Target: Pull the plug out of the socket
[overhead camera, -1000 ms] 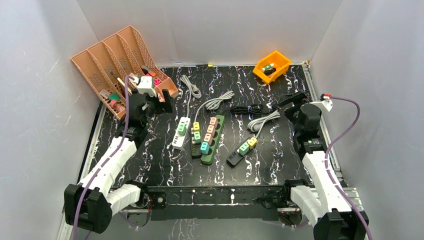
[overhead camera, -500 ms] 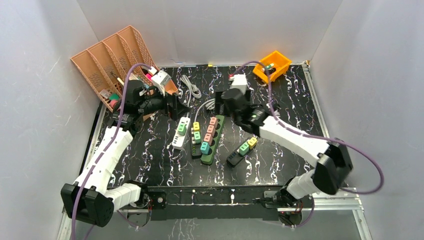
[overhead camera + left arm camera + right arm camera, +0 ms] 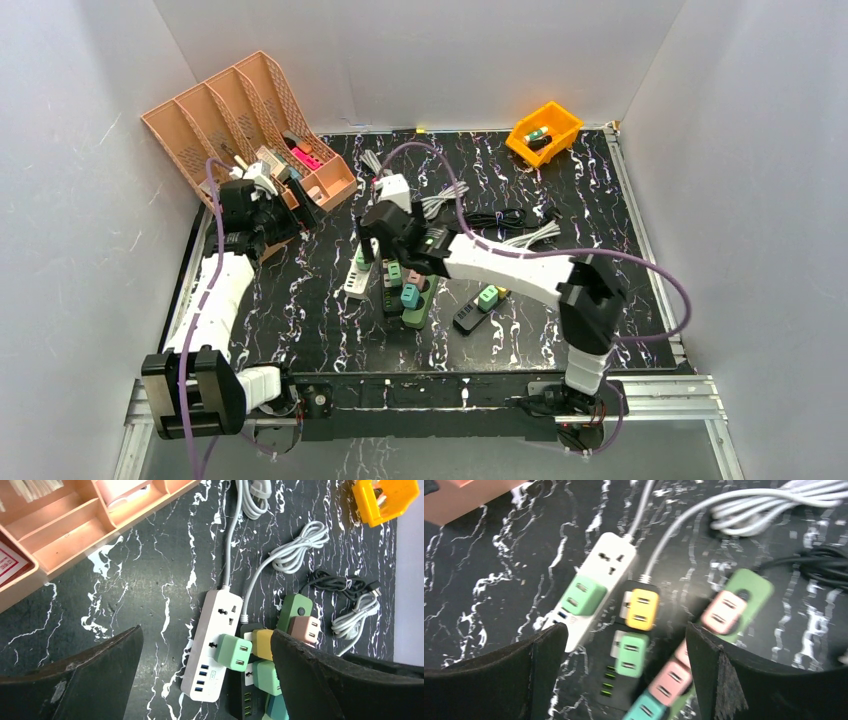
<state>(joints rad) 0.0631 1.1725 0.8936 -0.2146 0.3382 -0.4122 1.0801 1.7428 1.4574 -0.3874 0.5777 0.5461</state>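
Observation:
A white power strip [image 3: 358,272] carries a green plug [image 3: 364,258]. Beside it a black strip [image 3: 392,290] holds a yellow and a green plug, and a green strip [image 3: 422,300] holds pink and teal plugs. A second black strip [image 3: 472,310] lies to the right. My right gripper [image 3: 378,252] hangs open over the white and black strips. In the right wrist view it [image 3: 625,632] frames the yellow plug [image 3: 642,609] and the green plug [image 3: 630,653]. My left gripper [image 3: 302,208] is open by the organizer. In the left wrist view it [image 3: 206,635] looks down on the white strip [image 3: 212,630].
An orange desk organizer [image 3: 235,115] stands at the back left, close to my left arm. A yellow bin [image 3: 545,130] sits at the back right. Coiled grey cables [image 3: 440,200] and a black cable [image 3: 495,217] lie behind the strips.
My right arm has swung from the right side across to the left, over the strips. My left gripper has drawn back toward the organizer.

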